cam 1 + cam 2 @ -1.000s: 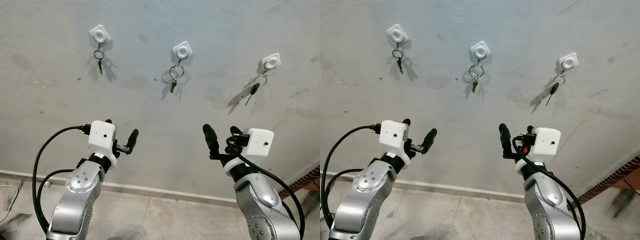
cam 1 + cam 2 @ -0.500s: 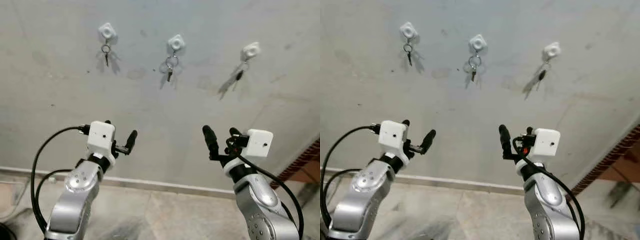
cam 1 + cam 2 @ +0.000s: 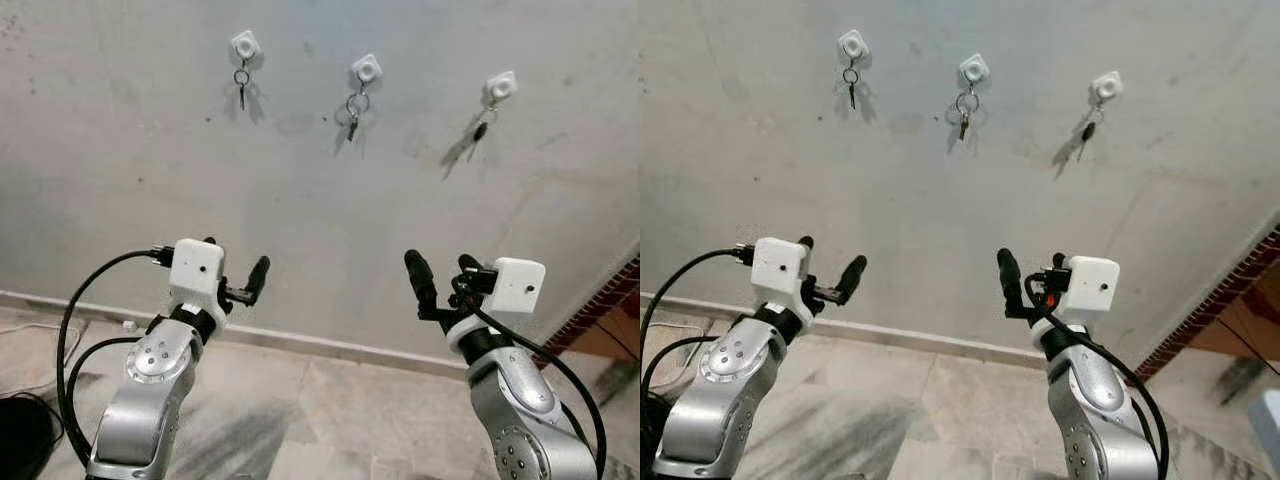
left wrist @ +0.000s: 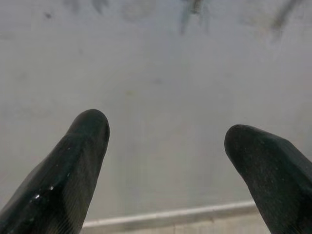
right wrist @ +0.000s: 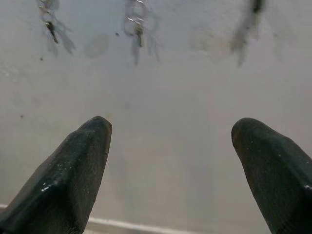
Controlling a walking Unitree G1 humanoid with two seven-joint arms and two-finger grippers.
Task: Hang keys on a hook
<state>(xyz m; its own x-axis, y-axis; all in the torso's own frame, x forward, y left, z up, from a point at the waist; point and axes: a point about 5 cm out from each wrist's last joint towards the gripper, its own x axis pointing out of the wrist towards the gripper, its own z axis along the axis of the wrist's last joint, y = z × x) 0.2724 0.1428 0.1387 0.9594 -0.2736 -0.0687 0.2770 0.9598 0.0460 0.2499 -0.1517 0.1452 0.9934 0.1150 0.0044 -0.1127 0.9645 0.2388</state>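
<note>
Below 3 hung keys point(image 3: 353, 112), both grippers' fingers point(image 4: 73, 170) spread wide, empty.

Ahead of me rises a grey plastered wall point(image 3: 300, 230), stained and mottled with darker patches, and a pale skirting strip point(image 3: 330, 347) runs along its foot. Below that I see a floor of large grey tiles point(image 3: 330, 410) with thin joints, where a dark round object point(image 3: 22, 440) sits at the far left edge beside a thin pale cord point(image 3: 30, 328). At the far right, a strip of red brick point(image 3: 600, 305) slants down beside the wall.
</note>
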